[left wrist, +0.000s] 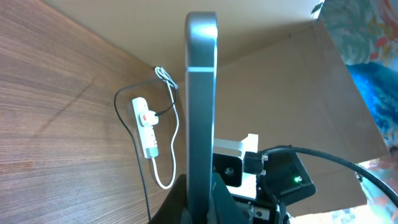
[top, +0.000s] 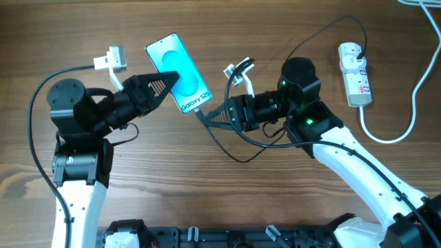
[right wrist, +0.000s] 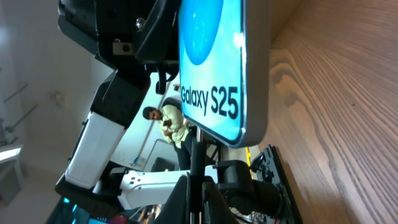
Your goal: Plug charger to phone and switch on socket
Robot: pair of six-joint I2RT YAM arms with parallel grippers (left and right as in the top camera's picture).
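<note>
Overhead, the left gripper [top: 167, 83] is clenched on the phone [top: 187, 84], its 2 dark fingers pinching the handset about halfway along the side facing 8 o'clock. The left wrist view shows that phone edge-on and upright, a slim grey band rising from between the fingers. Its turquoise screen faces up in the overhead view, with the "Galaxy S25" lettering near the end that points to 5 o'clock.

At that 5 o'clock end sits the right gripper [top: 209, 117], closed on the charger [right wrist: 196, 149]. In the right wrist view the thin dark plug stands between the fingers and its tip meets the phone's bottom edge. Whether it is fully seated cannot be told.

From the right gripper the charger's black cable loops under the right arm at 6 o'clock. Another run arcs over toward 2 o'clock, where it reaches the socket [top: 354, 74]. That white power strip lies flat on the wooden table [top: 207, 200], well apart from both grippers. Its thick white lead [top: 413, 103] curls off toward 4 o'clock, then climbs to the table's 3 o'clock edge.
</note>
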